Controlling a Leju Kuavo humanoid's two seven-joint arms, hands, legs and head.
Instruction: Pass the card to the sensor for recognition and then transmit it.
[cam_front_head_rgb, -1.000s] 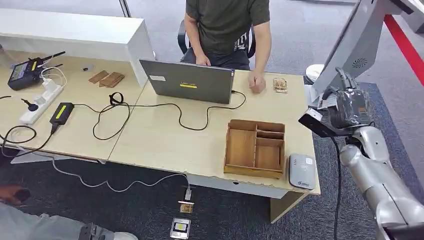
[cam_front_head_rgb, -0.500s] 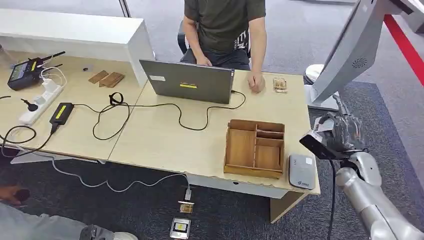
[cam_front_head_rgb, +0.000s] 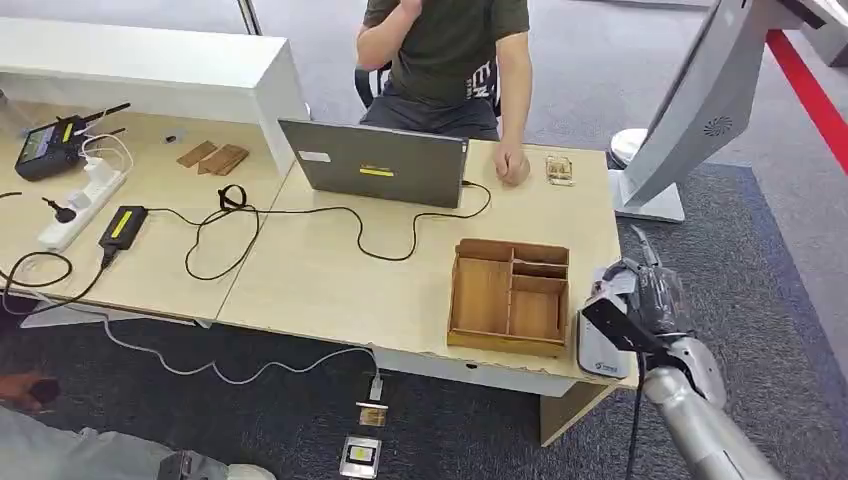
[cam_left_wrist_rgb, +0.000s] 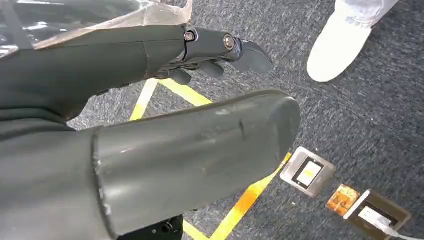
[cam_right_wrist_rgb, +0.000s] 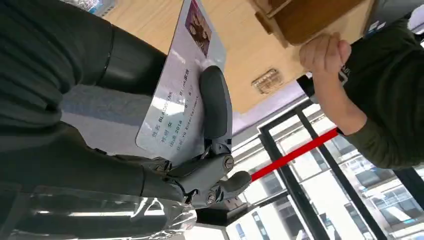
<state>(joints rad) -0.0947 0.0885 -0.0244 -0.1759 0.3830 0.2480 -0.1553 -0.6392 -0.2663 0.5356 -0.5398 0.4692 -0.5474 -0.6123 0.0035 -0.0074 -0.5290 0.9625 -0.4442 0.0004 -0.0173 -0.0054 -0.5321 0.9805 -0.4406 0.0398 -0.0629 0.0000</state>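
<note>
Light wood table (cam_front_head_rgb: 400, 290) with flat grey card sensor (cam_front_head_rgb: 603, 342) at its right front edge, beside wooden compartment tray (cam_front_head_rgb: 510, 296); grey carpet beyond. Right hand (cam_front_head_rgb: 640, 300) – over sensor, pinching pale printed ID card (cam_right_wrist_rgb: 179, 92) under one finger (cam_right_wrist_rgb: 215, 102). Left hand (cam_left_wrist_rgb: 150, 100) – fingers apart, holding nothing.
</note>
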